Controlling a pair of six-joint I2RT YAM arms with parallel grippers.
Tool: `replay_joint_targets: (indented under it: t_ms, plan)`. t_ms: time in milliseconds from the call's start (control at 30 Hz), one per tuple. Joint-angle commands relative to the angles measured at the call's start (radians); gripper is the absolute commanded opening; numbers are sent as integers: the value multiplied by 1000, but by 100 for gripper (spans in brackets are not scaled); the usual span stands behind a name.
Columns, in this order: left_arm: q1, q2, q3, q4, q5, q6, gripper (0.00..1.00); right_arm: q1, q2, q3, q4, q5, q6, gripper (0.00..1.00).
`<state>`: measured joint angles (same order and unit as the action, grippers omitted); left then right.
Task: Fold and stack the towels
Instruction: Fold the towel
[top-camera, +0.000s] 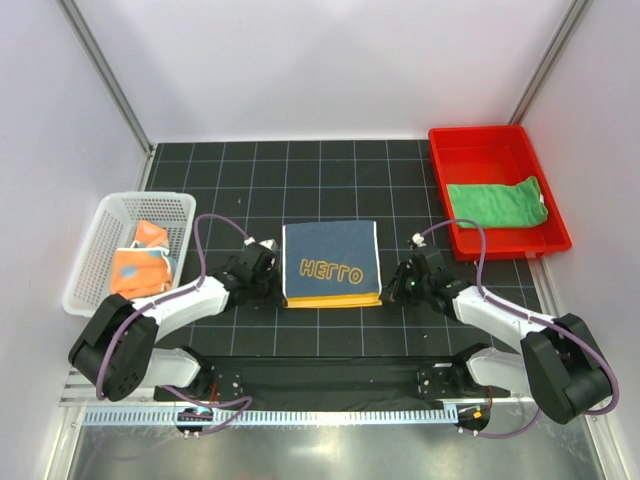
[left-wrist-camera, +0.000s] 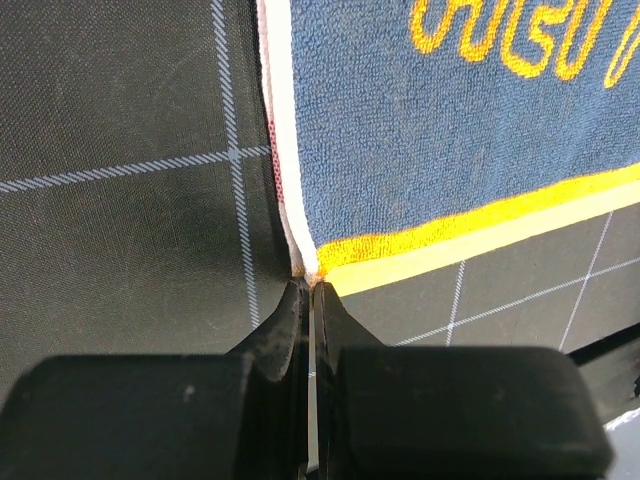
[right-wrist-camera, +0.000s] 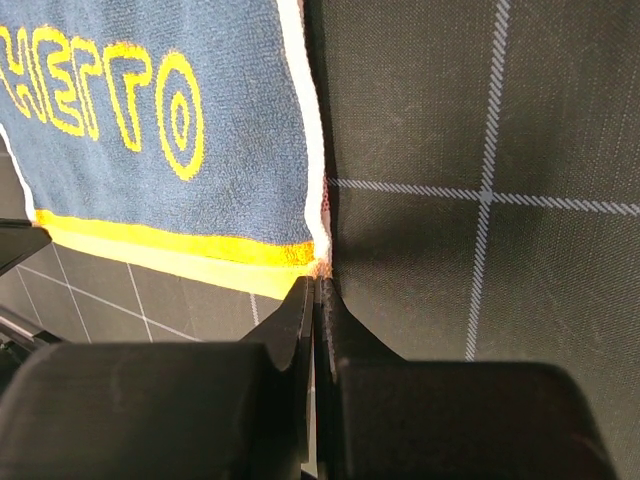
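A folded towel (top-camera: 331, 262) mid-worktop (top-camera: 330, 170) between left claw (top-camera: 281, 294) and right claw (top-camera: 389, 295); second towel (top-camera: 140, 266) in basket (top-camera: 92, 245), left; third towel (top-camera: 497, 203) in tray (top-camera: 495, 140), right.

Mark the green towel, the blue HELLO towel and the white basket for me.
green towel (top-camera: 497, 203), top external view, middle of the folded cloth.
blue towel (top-camera: 330, 265), top external view, on its yellow lettering.
white basket (top-camera: 88, 258), top external view, its left wall.
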<state>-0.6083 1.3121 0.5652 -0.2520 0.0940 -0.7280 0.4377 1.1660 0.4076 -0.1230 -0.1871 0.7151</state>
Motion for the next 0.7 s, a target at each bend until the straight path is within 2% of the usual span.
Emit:
replay_joint_targets:
  t_ms: [0, 100, 133, 167, 233, 267, 367, 467, 567, 600, 633, 667]
  plan:
    - [2, 9, -5, -3, -45, 10, 0, 4, 0, -13, 37, 2, 21, 2]
    - [2, 21, 4, -10, -46, 10, 0, 4, -9, -26, 45, -3, 23, 21]
    - [2, 24, 10, -16, -45, 10, 3, 4, -12, -26, 42, -3, 21, 31]
    - [2, 29, 27, -32, -40, 15, 14, 4, -20, -21, 36, -5, 18, 35]
    - [2, 23, 53, -55, -42, 22, 28, 3, -34, 12, 7, -3, 1, 45]
    - [2, 18, 71, -94, -56, 41, 36, 4, -43, 31, -9, 0, -9, 48]
    - [4, 13, 191, -206, -127, 116, 45, 1, -63, 155, -78, 28, -75, 55]
    - [41, 32, 352, -233, -132, 241, 53, -11, 13, 316, -64, 16, -215, 61]
    - [134, 137, 508, -208, 45, 265, 56, -62, 226, 529, -82, -136, -386, 62]
    - [148, 175, 556, -225, 121, 312, 56, -80, 339, 601, -169, -187, -429, 62]
    - [160, 275, 664, -239, 150, 355, 56, -88, 398, 737, -217, -246, -518, 62]
    - [166, 323, 714, -263, 188, 405, 54, -94, 444, 799, -265, -273, -560, 62]
